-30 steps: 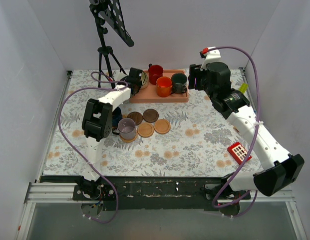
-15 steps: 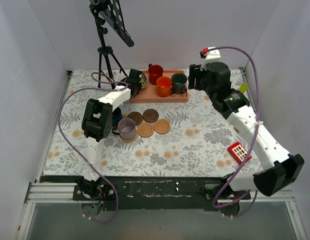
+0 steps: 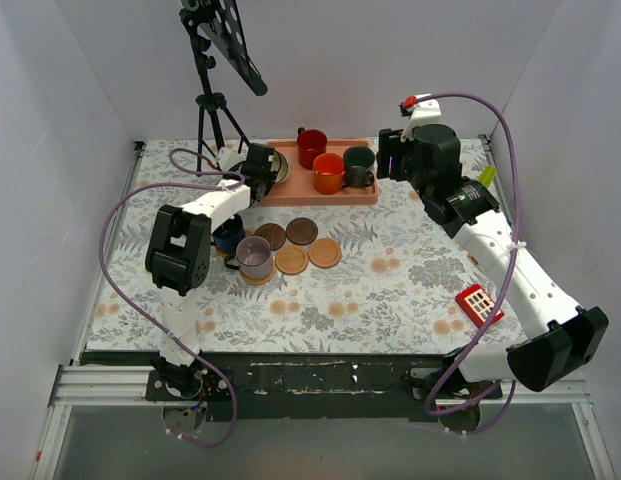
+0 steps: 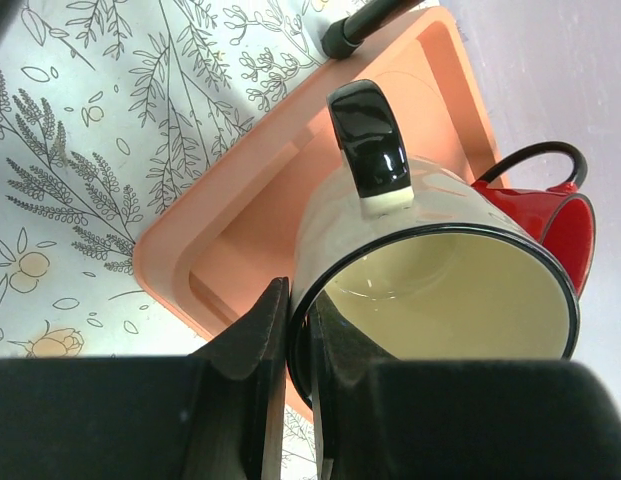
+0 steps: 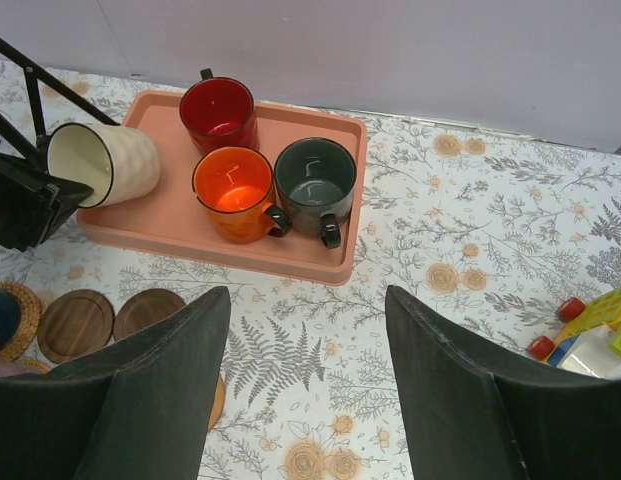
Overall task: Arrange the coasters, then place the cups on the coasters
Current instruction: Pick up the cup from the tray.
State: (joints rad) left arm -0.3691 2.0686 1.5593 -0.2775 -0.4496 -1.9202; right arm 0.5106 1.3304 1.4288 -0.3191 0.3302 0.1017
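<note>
The left gripper (image 4: 300, 325) is clamped on the rim of the cream cup (image 4: 430, 290). One finger (image 4: 252, 345) sits outside the wall and the other inside, and the thin rim is pinched between them. The cup's black handle stands on the side away from the fingers. Seen from the right wrist, this cup (image 5: 105, 160) is tipped over with its mouth facing the left gripper (image 5: 25, 205), above the left end of the pink tray (image 5: 300, 125). Whether its base touches the tray cannot be told.

The right gripper (image 5: 308, 300) has its fingers spread wide apart with nothing between them. It hangs over the tabletop (image 3: 390, 290) just by the tray's right end.

The tray lies along the far edge of the tabletop. It holds the red cup (image 5: 218, 108) at its back and the orange cup (image 5: 233, 190) and dark green cup (image 5: 315, 180) side by side nearer its front.

Toward the left of the tabletop's middle lie two dark brown coasters (image 3: 302, 231) and two bare tan coasters (image 3: 325, 252). The grey-lilac cup (image 3: 254, 255) stands on another tan one. The navy cup (image 3: 230, 233) stands just beside it, partly hidden by the left arm.
</note>
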